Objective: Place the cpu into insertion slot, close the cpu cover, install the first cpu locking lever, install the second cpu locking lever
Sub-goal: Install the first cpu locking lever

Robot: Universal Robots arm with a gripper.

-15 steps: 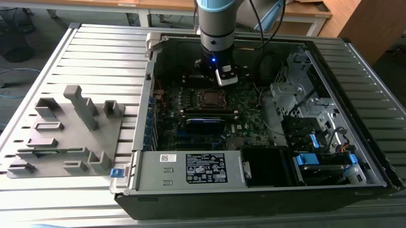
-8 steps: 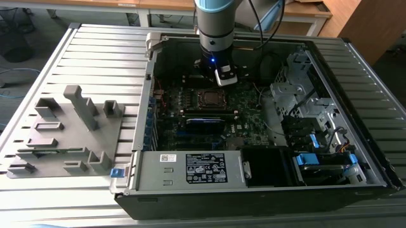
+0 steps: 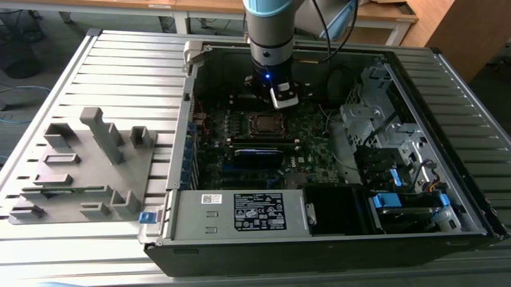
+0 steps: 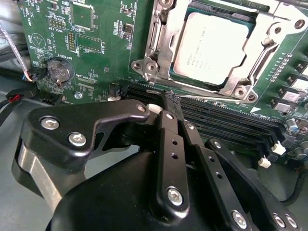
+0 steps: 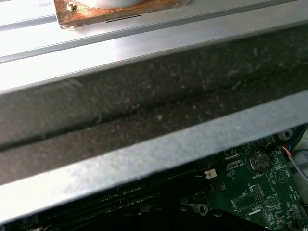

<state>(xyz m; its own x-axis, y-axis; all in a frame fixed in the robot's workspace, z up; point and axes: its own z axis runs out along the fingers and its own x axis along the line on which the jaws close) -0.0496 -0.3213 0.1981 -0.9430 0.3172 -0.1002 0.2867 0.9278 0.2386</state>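
Note:
The cpu (image 4: 216, 45) lies flat in the insertion slot (image 3: 264, 122), its silver-grey top showing through the window of the cpu cover (image 4: 162, 45). The cover lies down around the chip. A thin silvery locking lever (image 4: 211, 99) runs along the socket edge nearest the memory slots. My gripper (image 4: 170, 97) hovers just off that edge, over the memory slots, its black fingers (image 4: 166, 144) pressed together with nothing between them. In the exterior view the gripper (image 3: 281, 103) hangs inside the open computer case, just behind the socket.
Long black memory slots (image 4: 231, 120) lie beside the socket, and a coin battery (image 4: 60, 70) sits on the green board. The case wall (image 5: 144, 159) stands close to the wrist. A drive cage (image 3: 383, 131), a power supply (image 3: 239, 212) and a grey fixture block (image 3: 80, 161) are nearby.

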